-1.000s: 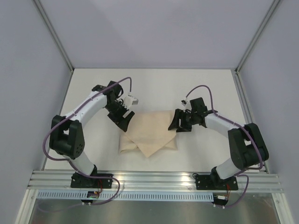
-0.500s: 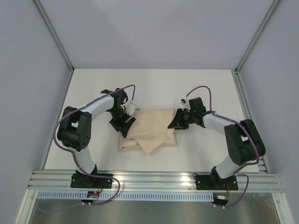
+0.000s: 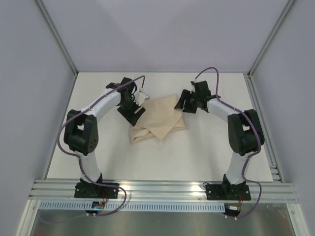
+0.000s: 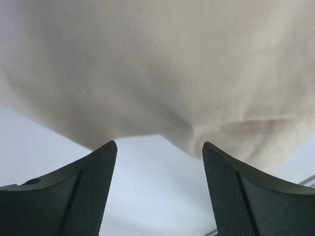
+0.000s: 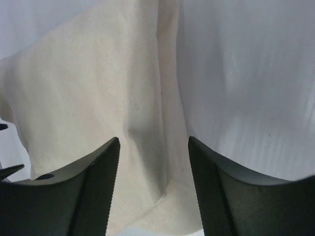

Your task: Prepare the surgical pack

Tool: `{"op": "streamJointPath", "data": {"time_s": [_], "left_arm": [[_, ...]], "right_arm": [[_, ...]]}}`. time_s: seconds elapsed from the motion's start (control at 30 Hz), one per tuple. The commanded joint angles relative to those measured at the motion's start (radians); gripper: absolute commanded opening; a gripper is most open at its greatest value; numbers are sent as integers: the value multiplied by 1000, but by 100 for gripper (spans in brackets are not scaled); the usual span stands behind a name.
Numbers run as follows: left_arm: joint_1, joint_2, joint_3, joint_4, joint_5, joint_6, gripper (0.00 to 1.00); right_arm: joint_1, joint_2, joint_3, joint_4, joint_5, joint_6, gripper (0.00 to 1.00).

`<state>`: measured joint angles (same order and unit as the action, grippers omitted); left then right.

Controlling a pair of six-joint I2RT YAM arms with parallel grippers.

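Observation:
The surgical pack shows as a folded beige cloth bundle (image 3: 160, 118) lying on the white table (image 3: 197, 152), towards the back. My left gripper (image 3: 134, 114) is at the bundle's left edge. In the left wrist view that gripper (image 4: 158, 147) is open over bare table, and the cloth (image 4: 157, 64) starts just past its tips. My right gripper (image 3: 181, 104) is at the bundle's upper right corner. In the right wrist view it (image 5: 153, 142) stands open, astride a raised fold of the cloth (image 5: 88, 88) without pinching it.
Grey enclosure walls close in the table at the back and on both sides. A metal frame post (image 3: 59, 42) runs up at the back left. An aluminium rail (image 3: 162, 189) carrying both arm bases crosses the near edge.
The cloth bundle has shifted away from the arm bases towards the back of the table. Both arms have stretched farther out with it, and the right jaws narrowed, then parted again.

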<state>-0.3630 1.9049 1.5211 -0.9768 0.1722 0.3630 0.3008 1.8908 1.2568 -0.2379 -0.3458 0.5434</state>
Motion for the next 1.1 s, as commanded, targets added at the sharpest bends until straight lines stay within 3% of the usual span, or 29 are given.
{"op": "streamJointPath", "data": {"time_s": [0.0, 0.07, 0.2, 0.3, 0.43, 0.6, 0.7, 1.07], "left_arm": [[1, -186, -7, -86, 102, 129, 80], [1, -245, -12, -135, 151, 172, 82], [-19, -363, -12, -169, 249, 225, 86], [-109, -397, -88, 10, 148, 214, 86], [-191, -373, -225, 208, 33, 290, 83], [-246, -359, -300, 305, 86, 407, 82], [-260, -317, -316, 360, 46, 424, 82], [-303, -167, -262, 369, 39, 369, 78]], "right_arm": [[-8, -82, 37, -103, 79, -77, 62], [-8, -155, 13, -156, 96, -86, 70], [-8, -292, -77, -208, 122, -59, 73], [-3, -404, -192, -166, 75, 34, 71], [41, -530, -385, 102, -39, 228, 58], [139, -526, -473, 241, -64, 328, 41], [158, -466, -485, 356, -94, 369, 38], [175, -340, -493, 466, -111, 431, 33]]}}
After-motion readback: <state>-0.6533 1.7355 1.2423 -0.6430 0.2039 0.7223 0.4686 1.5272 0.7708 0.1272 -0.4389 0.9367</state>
